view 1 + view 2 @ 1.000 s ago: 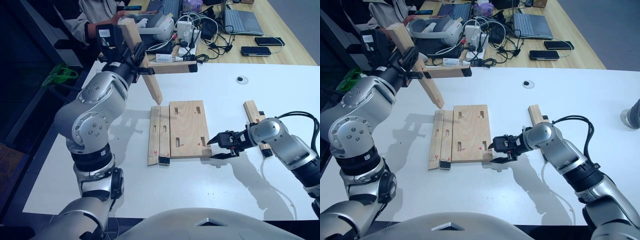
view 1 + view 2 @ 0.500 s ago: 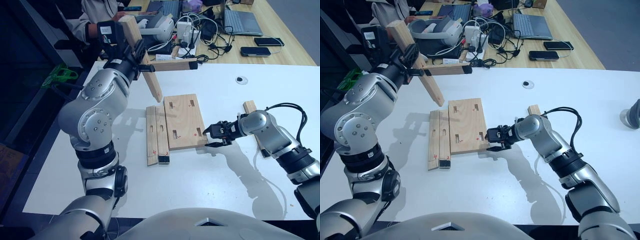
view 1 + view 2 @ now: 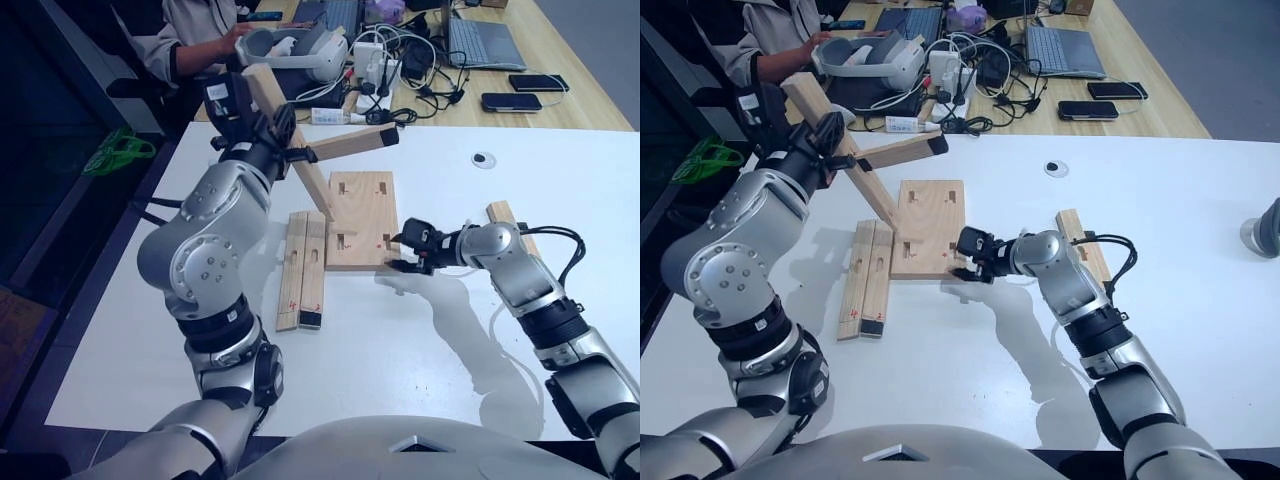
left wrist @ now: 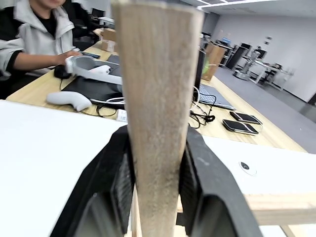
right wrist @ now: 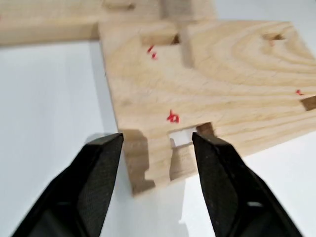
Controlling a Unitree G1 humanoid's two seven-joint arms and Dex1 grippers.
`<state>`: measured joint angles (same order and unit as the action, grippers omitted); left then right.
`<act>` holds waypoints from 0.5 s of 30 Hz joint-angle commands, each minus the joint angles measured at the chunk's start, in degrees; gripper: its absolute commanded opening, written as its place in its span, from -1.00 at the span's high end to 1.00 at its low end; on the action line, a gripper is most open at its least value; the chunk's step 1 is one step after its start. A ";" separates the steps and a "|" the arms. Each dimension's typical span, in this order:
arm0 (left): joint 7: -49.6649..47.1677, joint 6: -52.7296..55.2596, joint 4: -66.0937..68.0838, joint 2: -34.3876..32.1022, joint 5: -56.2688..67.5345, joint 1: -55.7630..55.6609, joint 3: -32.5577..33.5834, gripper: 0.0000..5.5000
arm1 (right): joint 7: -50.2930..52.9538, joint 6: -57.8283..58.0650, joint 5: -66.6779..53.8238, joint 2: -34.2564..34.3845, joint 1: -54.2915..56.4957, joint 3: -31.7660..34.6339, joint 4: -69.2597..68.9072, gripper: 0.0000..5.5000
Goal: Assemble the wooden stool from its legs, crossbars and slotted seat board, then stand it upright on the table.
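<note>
Head camera: left gripper (image 3: 272, 135) raised over the table's (image 3: 590, 190) far left, clamped on a leg (image 3: 318, 185) with a crossbar (image 3: 350, 143) jutting sideways. Slotted seat board (image 3: 360, 205) flat mid-table, right gripper (image 3: 404, 251) at its near right corner.

Left wrist: pads (image 4: 122, 187) pressed against the leg, both ends cut off.

Right wrist: fingers (image 5: 98, 185) spread, board corner between, contact unclear.

White bench (image 3: 420, 360) — slotted seat board (image 3: 365, 215) on it, two slats (image 3: 300, 270) just beside. Another wooden piece (image 3: 1072, 225) off to the right.
</note>
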<state>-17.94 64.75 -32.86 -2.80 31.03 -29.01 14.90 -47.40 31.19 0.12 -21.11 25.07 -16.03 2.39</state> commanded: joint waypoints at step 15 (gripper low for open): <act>-0.03 0.06 -4.21 8.14 -0.63 8.16 1.29 0.63 | 38.54 14.62 -9.54 16.86 4.28 29.63 -4.79 0.06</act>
<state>-20.15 64.11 -35.63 6.45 29.80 -22.22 18.71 -9.82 47.27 -7.44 -5.66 27.59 12.14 -0.77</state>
